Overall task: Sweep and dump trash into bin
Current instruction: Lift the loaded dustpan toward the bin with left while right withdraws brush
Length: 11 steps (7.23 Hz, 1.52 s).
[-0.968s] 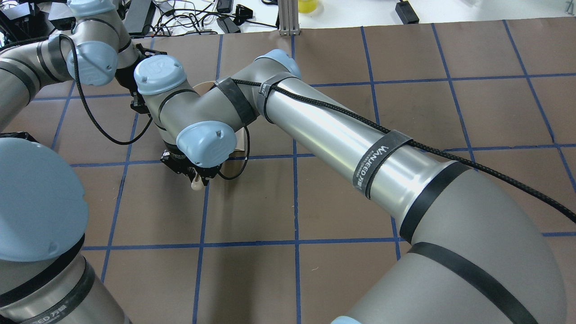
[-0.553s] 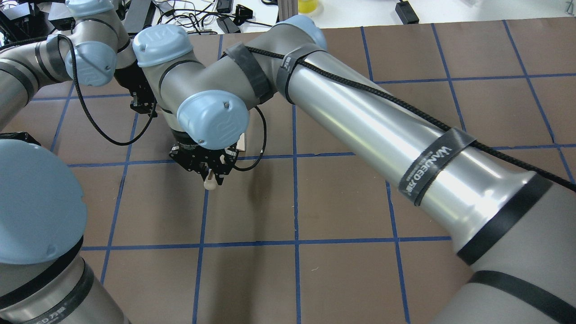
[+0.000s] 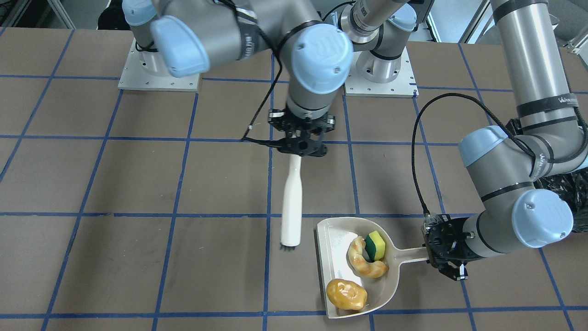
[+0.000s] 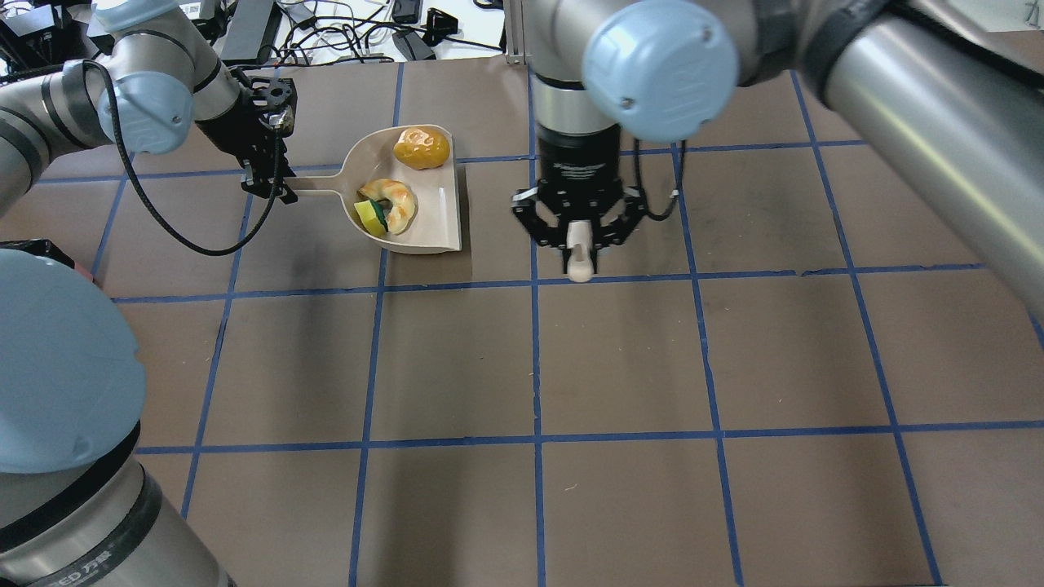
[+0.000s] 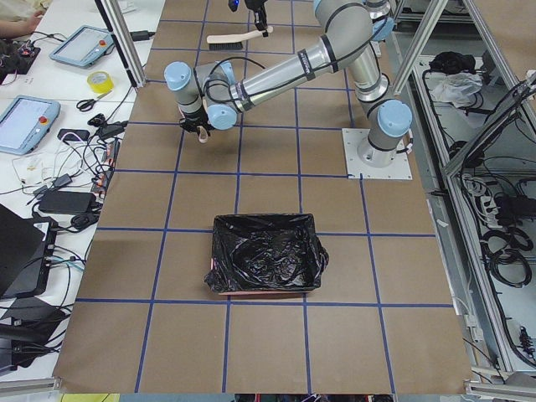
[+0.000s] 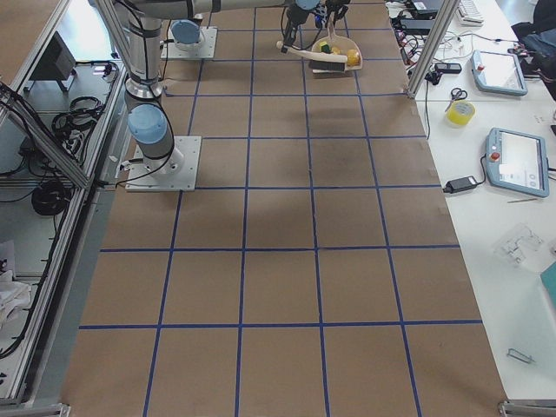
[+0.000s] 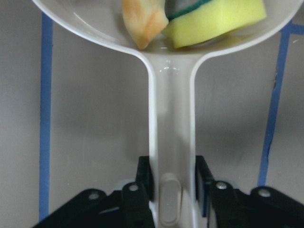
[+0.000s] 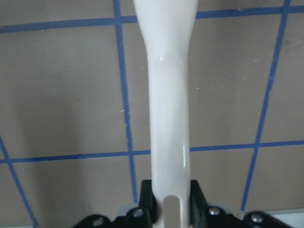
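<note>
Right, the right arm has swung clear: a second ago it hung over the pan (image 3: 336,241), and now the right gripper (image 4: 578,244) is out toward the table's (image 4: 620,359) middle. Its jaws are clamped on the brush (image 3: 291,207) handle, bristles aimed at the far edge, near the pan's mouth. That bares the load: potato (image 3: 347,294), croissant (image 3: 365,264) and sponge (image 3: 375,245) all lie inside the pan, by the far edge, left of centre. Sweeping looks finished; dumping comes next, I'd say. The left gripper (image 3: 434,256) is closed tight on the pan's handle. The pan's long axis runs along the far edge, handle toward the left end, mouth toward the right. The bin (image 5: 251,221) waits well apart, toward the left end.
</note>
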Motion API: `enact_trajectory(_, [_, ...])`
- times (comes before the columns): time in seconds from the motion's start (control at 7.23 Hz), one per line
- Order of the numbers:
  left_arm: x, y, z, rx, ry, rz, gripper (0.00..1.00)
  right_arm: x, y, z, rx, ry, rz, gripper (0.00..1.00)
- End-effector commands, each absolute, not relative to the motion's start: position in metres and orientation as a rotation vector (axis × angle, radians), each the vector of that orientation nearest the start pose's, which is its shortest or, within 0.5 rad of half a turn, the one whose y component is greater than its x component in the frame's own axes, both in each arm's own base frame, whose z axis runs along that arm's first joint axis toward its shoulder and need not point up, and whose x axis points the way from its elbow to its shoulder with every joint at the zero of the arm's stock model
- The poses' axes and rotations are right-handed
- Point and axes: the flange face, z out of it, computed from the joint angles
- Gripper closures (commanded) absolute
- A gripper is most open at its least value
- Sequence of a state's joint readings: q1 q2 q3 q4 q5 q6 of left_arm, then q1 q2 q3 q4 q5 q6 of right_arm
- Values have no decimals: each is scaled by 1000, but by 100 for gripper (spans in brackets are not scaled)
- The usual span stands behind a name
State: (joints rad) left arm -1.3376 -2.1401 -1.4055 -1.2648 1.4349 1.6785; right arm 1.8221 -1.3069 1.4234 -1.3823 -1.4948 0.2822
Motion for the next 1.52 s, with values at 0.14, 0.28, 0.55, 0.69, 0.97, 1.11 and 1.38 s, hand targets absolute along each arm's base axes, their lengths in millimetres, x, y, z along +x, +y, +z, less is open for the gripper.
enact_trajectory(0.14, [72,-687,284,2151,2531,-156,100,74,-543,390,10,3163,454,100])
enact_trajectory(0.28, [95,-685,297,2149,2546,-157,100,24,-550,385,29,3147,429,100])
enact_trajectory(0.55, [150,-679,338,2189,2592,-137,100,-36,-567,345,-29,3174,417,100])
enact_trajectory(0.69, [197,-670,353,2242,2564,-160,100,-52,-581,327,-62,3204,386,100])
enact_trajectory(0.97, [300,-638,367,2293,2518,-211,100,-80,-588,303,-35,3188,411,100])
enact_trajectory(1.11, [354,-613,373,2277,2522,-221,100,-87,-589,289,-17,3175,439,100])
enact_trajectory(1.38, [449,-560,397,2371,2342,-95,100,-88,-575,271,-15,3157,493,100])
